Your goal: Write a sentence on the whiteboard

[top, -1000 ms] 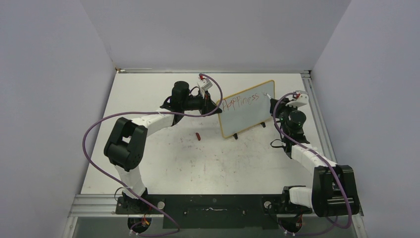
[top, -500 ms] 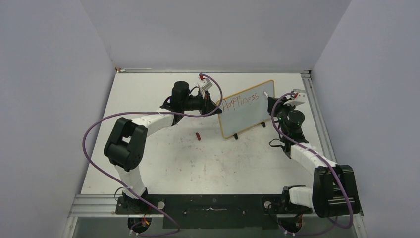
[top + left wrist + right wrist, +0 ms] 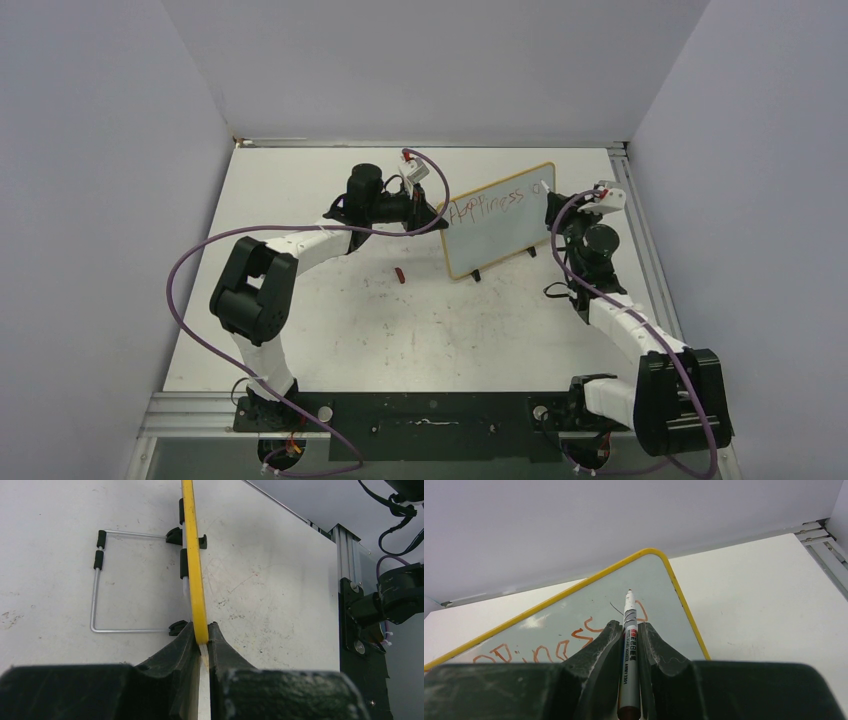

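The whiteboard stands tilted on black feet at the far middle of the table, with a yellow frame. Red handwriting reading roughly "Happiness" runs along its top, with a small "o" started after it. My left gripper is shut on the board's left edge. My right gripper is shut on a grey marker; its tip is at the board's upper right area, beside a red stroke. The right gripper shows in the top view by the board's right edge.
A small red marker cap lies on the table in front of the board. The board's wire stand rests on the table behind it. Grey walls close the back and sides; a metal rail runs along the right edge.
My right gripper has shifted slightly along the board's upper right corner, and a small red "o" now shows after the first word. The left arm and board have not moved.
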### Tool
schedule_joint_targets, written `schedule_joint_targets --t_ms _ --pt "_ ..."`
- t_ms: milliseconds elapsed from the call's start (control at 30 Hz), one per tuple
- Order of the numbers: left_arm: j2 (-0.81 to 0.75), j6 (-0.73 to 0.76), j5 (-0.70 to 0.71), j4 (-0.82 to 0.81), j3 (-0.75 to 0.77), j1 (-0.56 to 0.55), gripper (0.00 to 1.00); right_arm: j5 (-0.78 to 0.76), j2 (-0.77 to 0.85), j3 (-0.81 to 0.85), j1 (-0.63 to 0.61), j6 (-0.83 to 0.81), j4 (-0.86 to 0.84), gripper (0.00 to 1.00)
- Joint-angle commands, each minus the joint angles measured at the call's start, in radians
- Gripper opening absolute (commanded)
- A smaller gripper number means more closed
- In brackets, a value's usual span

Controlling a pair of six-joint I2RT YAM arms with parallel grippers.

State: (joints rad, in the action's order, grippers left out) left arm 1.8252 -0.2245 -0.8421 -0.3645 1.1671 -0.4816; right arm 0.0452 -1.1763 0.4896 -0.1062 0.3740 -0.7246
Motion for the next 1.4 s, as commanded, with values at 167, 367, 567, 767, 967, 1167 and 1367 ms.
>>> schedule_joint_targets --t_ms 167,367,567,767,967,1167,1367 --pt "-0.027 0.016 -0.047 -0.004 0.012 -0.006 0.00 -0.005 -0.038 0.031 0.017 -0.009 -0.058 0.05" --pt "-0.029 0.017 -0.047 -0.002 0.013 -0.006 0.00 0.001 -0.073 0.041 0.025 -0.011 -0.080 0.05" --pt "-0.028 0.017 -0.050 -0.002 0.013 -0.006 0.00 0.000 -0.092 0.040 0.027 -0.015 -0.080 0.05" --pt "-0.029 0.017 -0.051 -0.002 0.014 -0.005 0.00 -0.003 -0.095 0.016 0.028 -0.013 -0.048 0.05" --pt "-0.029 0.013 -0.052 -0.006 0.014 -0.006 0.00 -0.023 -0.079 -0.008 0.028 -0.011 0.000 0.05" --pt "-0.032 0.011 -0.052 -0.008 0.013 -0.006 0.00 -0.023 -0.078 -0.018 0.027 -0.007 0.016 0.05" --pt "-0.031 0.011 -0.053 -0.008 0.012 -0.006 0.00 -0.011 -0.088 0.005 0.027 -0.005 -0.011 0.05"
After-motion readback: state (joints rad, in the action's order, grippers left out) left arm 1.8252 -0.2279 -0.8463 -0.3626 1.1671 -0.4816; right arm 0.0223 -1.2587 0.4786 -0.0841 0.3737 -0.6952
